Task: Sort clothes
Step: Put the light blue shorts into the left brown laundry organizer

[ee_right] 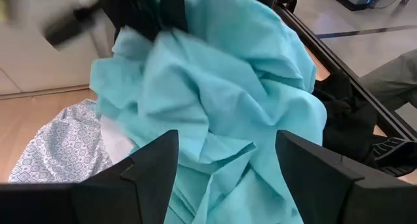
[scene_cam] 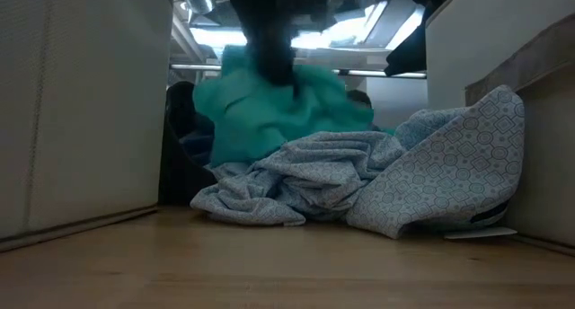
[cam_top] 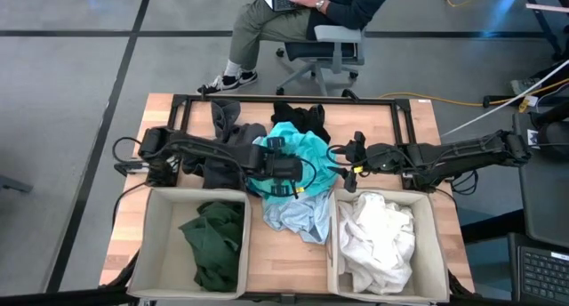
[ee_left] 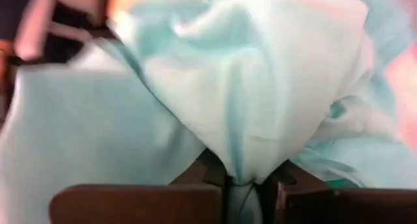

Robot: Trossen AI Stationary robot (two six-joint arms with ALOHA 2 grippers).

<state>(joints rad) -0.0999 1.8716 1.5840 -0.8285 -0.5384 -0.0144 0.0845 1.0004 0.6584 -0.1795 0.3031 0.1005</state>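
A bright turquoise garment (cam_top: 298,155) lies bunched at the table's middle, on top of the pile. My left gripper (cam_top: 281,176) is above it and shut on it; its fingers (ee_left: 163,201) show in the left wrist view. My right gripper (cam_top: 349,157) is open at the garment's right side, its fingers (ee_right: 150,168) standing apart before the cloth (ee_right: 215,87) without touching it. A pale light-blue patterned garment (cam_top: 298,215) lies on the table between the two bins. A dark grey garment (cam_top: 227,139) and a black one (cam_top: 300,119) lie behind it. My left gripper pinches a gathered fold of the turquoise garment (ee_left: 240,178) between its two fingers, with several layers bunched together. The fingers come from above, pointing down. The cloth is drawn up to the fingers (scene_cam: 269,57) and spreads out below them, its lower part on the pile.
The left beige bin (cam_top: 153,253) holds a dark green garment (cam_top: 216,242). The right bin (cam_top: 437,253) holds white garments (cam_top: 378,239). A black frame (cam_top: 293,99) runs along the table's far edge. A person sits on a chair (cam_top: 329,48) beyond it.
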